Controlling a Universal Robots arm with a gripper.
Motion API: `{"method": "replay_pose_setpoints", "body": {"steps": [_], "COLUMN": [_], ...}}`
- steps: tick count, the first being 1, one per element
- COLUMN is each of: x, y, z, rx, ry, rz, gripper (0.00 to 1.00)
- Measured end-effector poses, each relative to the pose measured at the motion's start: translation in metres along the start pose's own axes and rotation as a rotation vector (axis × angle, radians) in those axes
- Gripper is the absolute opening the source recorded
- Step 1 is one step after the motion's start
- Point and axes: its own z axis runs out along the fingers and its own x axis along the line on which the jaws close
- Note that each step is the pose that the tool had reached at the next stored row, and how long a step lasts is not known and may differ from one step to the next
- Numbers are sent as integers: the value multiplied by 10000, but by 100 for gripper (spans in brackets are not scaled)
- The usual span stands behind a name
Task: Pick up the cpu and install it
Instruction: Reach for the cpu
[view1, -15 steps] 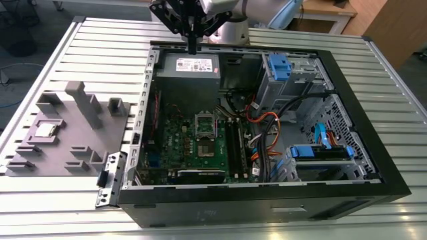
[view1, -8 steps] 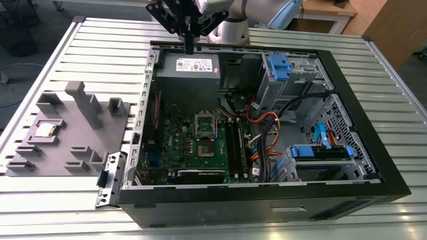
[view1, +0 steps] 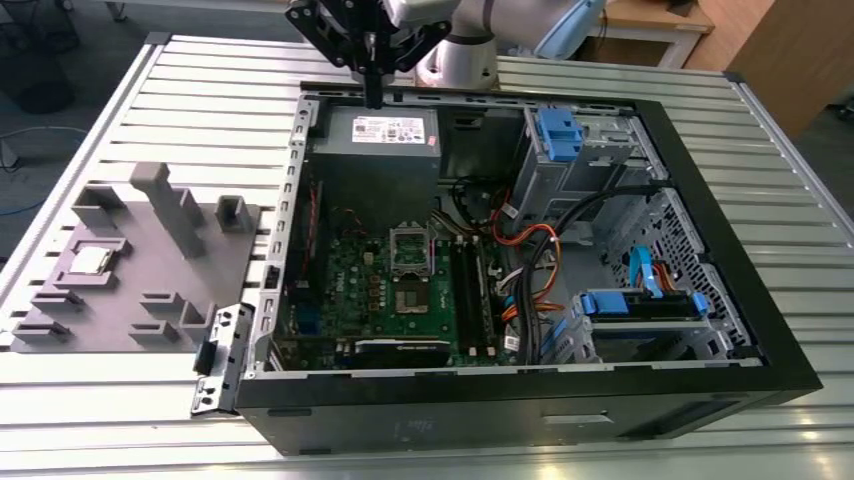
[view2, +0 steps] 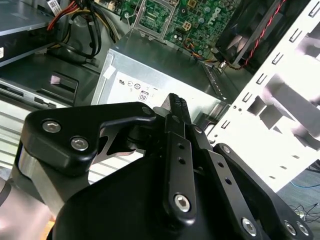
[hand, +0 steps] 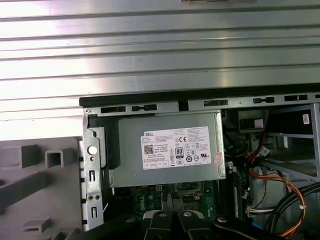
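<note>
Starting at the gripper: what do we enter for its state?

— We enter it as closed, with nothing held; in the exterior view the tips read as one thin black bar pointing down; in the second wrist view the fingers lie pressed side by side.

Where do we place it?

— We place it over the far wall of the computer case; the tip hangs at the edge of the power supply, the grey metal box with a white label; we cannot tell whether tip and box touch; in the first wrist view the labelled face lies directly ahead of the finger links.

And the cpu?

— We log the cpu lying flat, silvery face up, in a recess of the grey fixture; the fixture rests on the slatted metal table, just beside the case on the exterior view's left; cpu and gripper stand well apart.

What do we note inside the case?

— We note the green motherboard on the case floor, adjoining the power supply; a metal-framed square socket sits on the board; we cannot tell what it holds; orange and black cables run on the exterior view's right of the board; blue-tabbed drive bays stand beyond them.
</note>
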Motion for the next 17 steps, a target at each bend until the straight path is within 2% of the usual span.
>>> {"method": "replay_pose_setpoints", "body": {"steps": [11, 17], "x": [41, 104], "y": [-3, -8], "z": [-1, -3], "rx": [0, -1], "ry": [0, -4], "rz": [0, 1], "gripper": [11, 11]}}
